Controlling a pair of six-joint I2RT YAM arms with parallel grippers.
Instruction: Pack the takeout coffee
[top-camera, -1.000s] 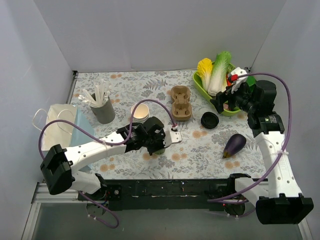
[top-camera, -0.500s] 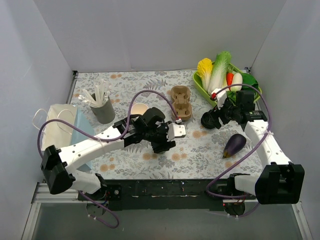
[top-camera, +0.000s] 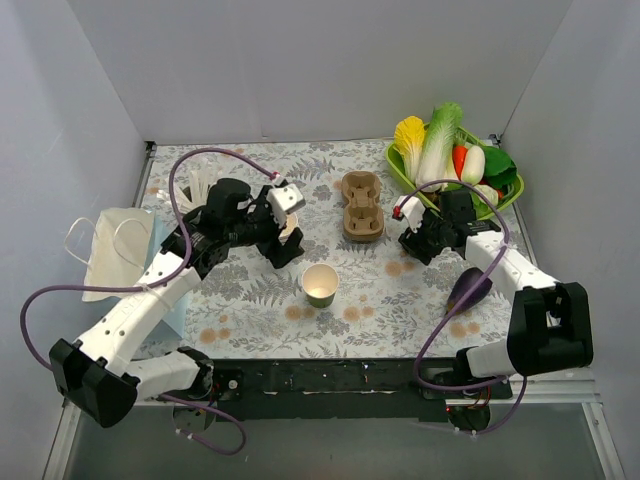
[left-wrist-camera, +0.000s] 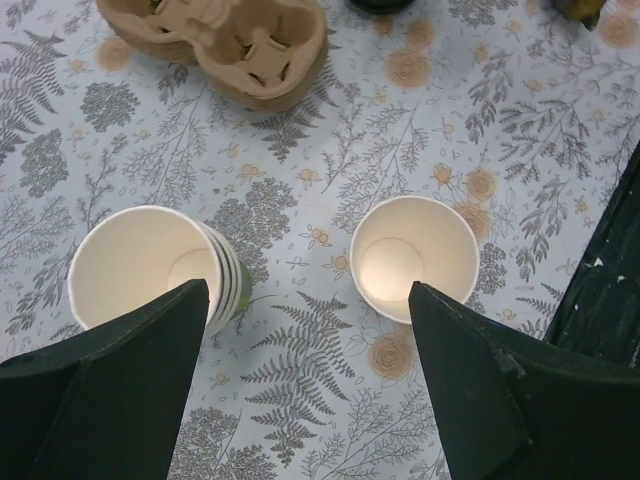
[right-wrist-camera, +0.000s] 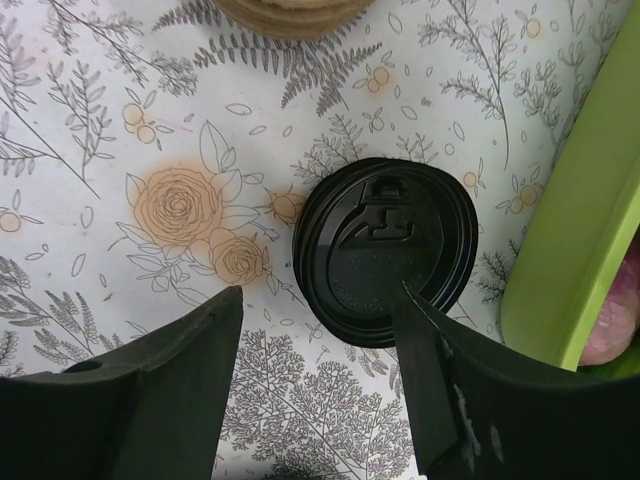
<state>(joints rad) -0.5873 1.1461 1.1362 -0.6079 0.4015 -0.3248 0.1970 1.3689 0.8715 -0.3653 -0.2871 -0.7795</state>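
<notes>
No takeout coffee with its lid on shows in any view. One lidless cream-and-green cup (top-camera: 320, 285) stands alone near the table's middle, empty inside (left-wrist-camera: 415, 258). My left gripper (left-wrist-camera: 305, 300) is open and holds nothing. It hangs above the table (top-camera: 283, 240), between that cup and a stack of lidless cups (left-wrist-camera: 140, 265). A loose black lid (right-wrist-camera: 385, 260) lies flat on the cloth. My right gripper (right-wrist-camera: 318, 300) is open low over the lid's near edge (top-camera: 418, 240), with one finger overlapping the rim and nothing gripped.
A brown pulp cup carrier (top-camera: 362, 207) sits behind the centre. A green bowl of vegetables (top-camera: 497, 196) stands at the back right, and its rim (right-wrist-camera: 575, 270) is close beside the lid. An eggplant (top-camera: 468, 290), a grey holder of stirrers (top-camera: 208, 222) and a white bag (top-camera: 115, 250) are also on the table.
My left gripper opened, let go of the single cup and drew back left above the cup stack. My right gripper came down from the vegetable bowl to the black lid, its jaws narrowing.
</notes>
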